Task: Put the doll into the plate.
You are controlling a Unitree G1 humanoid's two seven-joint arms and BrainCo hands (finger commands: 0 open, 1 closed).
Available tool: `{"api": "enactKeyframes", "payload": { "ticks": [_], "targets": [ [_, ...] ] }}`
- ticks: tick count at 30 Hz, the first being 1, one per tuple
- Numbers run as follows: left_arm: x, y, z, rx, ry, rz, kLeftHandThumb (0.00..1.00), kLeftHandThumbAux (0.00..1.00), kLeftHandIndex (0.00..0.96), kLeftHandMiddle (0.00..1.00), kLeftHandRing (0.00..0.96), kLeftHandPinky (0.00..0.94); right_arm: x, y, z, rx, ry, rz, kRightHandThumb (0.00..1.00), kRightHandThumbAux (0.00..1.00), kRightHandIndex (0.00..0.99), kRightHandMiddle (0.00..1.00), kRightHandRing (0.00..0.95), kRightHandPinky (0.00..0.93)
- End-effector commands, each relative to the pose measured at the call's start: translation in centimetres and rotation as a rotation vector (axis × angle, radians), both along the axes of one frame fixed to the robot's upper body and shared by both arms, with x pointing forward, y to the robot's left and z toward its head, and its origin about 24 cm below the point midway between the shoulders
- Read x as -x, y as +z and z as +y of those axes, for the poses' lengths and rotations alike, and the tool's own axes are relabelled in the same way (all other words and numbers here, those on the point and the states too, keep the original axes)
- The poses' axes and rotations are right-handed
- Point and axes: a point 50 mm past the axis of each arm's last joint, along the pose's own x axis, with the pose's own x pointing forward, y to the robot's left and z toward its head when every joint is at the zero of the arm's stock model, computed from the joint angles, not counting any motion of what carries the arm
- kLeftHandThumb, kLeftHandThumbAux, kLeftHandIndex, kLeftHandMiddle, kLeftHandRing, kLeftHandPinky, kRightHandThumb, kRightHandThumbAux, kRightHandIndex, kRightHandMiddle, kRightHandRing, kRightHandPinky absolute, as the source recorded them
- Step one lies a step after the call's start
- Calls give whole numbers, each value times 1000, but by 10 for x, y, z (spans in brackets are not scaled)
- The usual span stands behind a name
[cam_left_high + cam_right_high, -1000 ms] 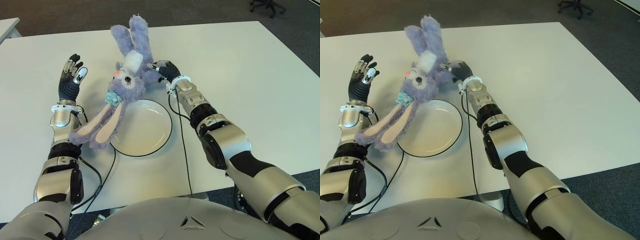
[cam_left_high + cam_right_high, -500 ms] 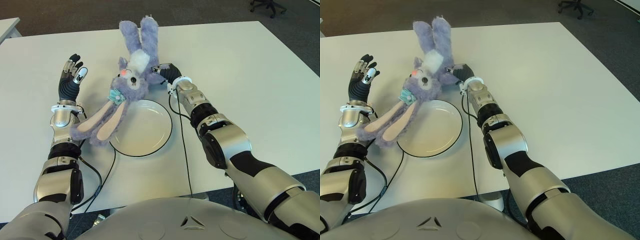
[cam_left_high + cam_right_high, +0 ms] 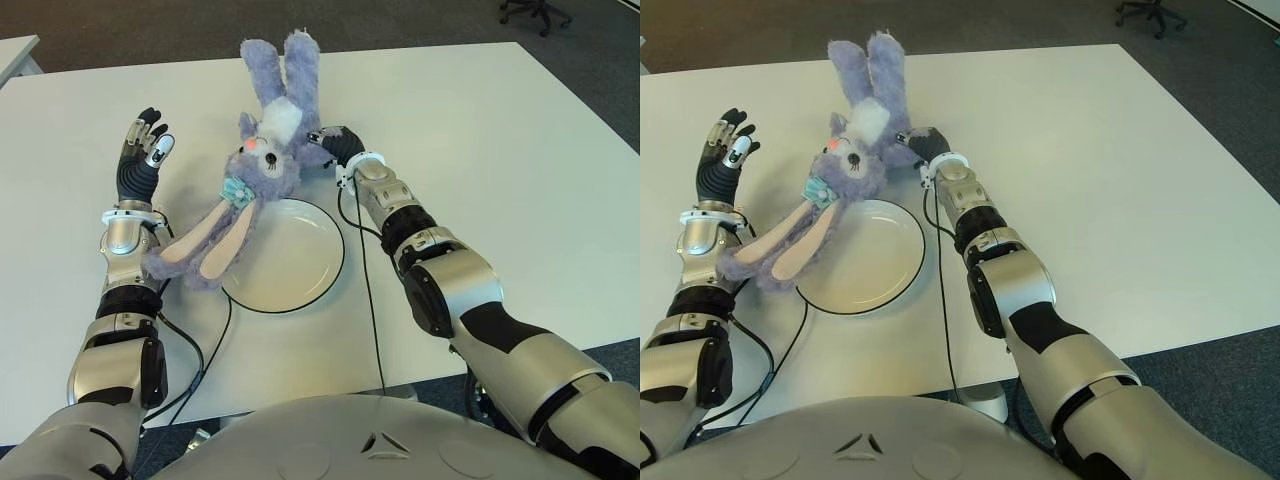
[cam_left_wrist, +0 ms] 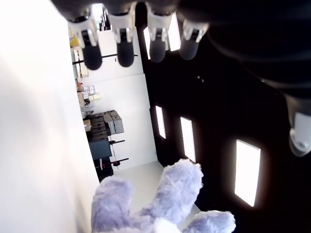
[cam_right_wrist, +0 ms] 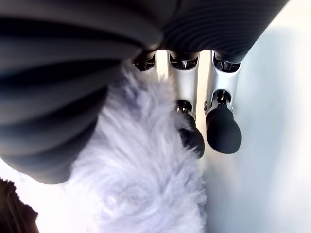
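The doll [image 3: 265, 160], a purple plush rabbit with a white belly and a teal bow, is lifted with its feet pointing away from me. Its long ears [image 3: 200, 255] trail down by the left rim of the white plate [image 3: 300, 265]. My right hand [image 3: 335, 143] is shut on the doll's side, just beyond the plate's far rim. In the right wrist view purple fur [image 5: 141, 194] fills the palm and the fingertips [image 5: 223, 128] curl against it. My left hand [image 3: 140, 150] is raised left of the doll, with its fingers [image 4: 121, 48] spread and nothing in them.
The white table [image 3: 480, 130] reaches well to the right of the plate. Black cables [image 3: 365, 290] run from both wrists to the near edge. An office chair [image 3: 535, 12] stands on the dark carpet beyond the far right corner.
My right hand has shifted slightly right, taking the doll with it. The doll's feet have swung more upright and its ears have drifted toward the plate. The left hand is unmoved.
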Motion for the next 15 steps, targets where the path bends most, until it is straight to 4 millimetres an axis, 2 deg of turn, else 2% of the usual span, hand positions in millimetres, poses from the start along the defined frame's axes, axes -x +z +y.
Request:
{"api": "enactKeyframes", "payload": {
  "ticks": [1, 15],
  "targets": [
    [31, -53, -8, 68, 5, 186, 0, 432, 0, 83, 98, 135, 33, -26, 57, -110, 88, 140, 708, 717, 435, 797, 820, 833],
    [31, -54, -8, 72, 6, 188, 0, 428, 0, 77, 91, 118, 32, -26, 55, -108, 57, 122, 709, 716, 436, 805, 821, 826]
  ]
}}
